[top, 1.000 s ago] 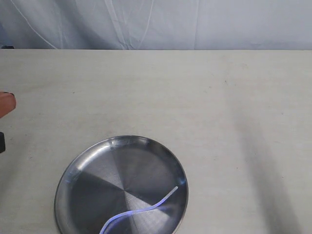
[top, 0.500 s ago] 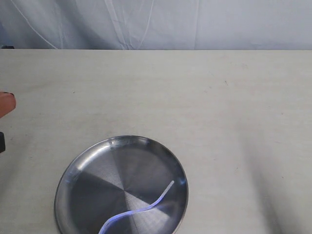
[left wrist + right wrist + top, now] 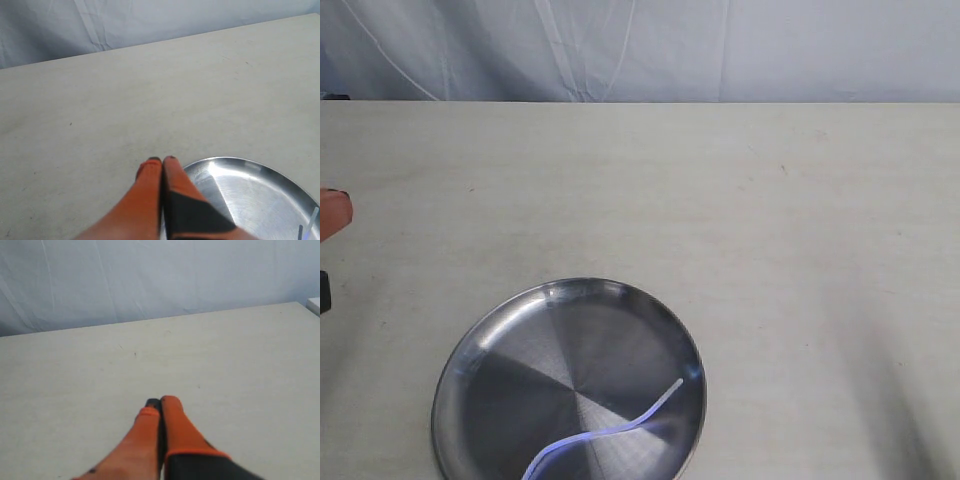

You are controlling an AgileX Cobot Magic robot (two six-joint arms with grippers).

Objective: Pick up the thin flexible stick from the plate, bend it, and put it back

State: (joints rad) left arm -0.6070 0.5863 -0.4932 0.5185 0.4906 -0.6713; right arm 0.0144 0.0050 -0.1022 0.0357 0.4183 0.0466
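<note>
The round steel plate sits at the near edge of the table, left of centre. On its near right part lies the thin flexible stick, whitish with a violet tinge and bent into a wave. Only an orange tip of my left gripper shows at the far left edge, well away from the plate. In the left wrist view that left gripper is shut and empty, its tips just off the plate rim, with one end of the stick showing. My right gripper is shut, empty, over bare table.
The pale table runs back to a white cloth backdrop. A black part of the left arm shows at the left edge.
The stick's far end wobbled slightly on the plate and is back where it was. The dark shadow on the right of the table has shifted a little but is still there. The left gripper tip has not moved.
</note>
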